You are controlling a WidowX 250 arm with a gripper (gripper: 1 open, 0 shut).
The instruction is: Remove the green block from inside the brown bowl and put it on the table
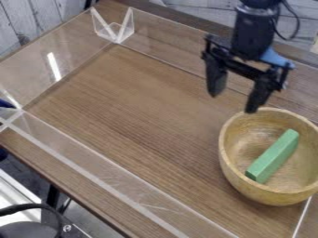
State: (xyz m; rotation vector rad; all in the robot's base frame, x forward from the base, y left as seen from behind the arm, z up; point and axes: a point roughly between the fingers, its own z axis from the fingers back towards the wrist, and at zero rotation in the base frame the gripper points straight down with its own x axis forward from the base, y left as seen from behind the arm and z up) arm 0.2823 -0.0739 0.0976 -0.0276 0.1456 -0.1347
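The green block point(274, 155) lies slanted inside the brown bowl point(239, 160), which stands at the right of the table point(125, 112). My gripper point(239, 94) hangs pointing down, open, with nothing between its black fingers point(217, 82). It is above the tabletop just beyond the bowl's far left rim, apart from both bowl and block.
Low clear plastic walls point(74, 153) edge the table on the left and front. A clear folded bracket point(113, 25) stands at the far left corner. The black arm point(258, 23) rises behind the gripper at the top right.
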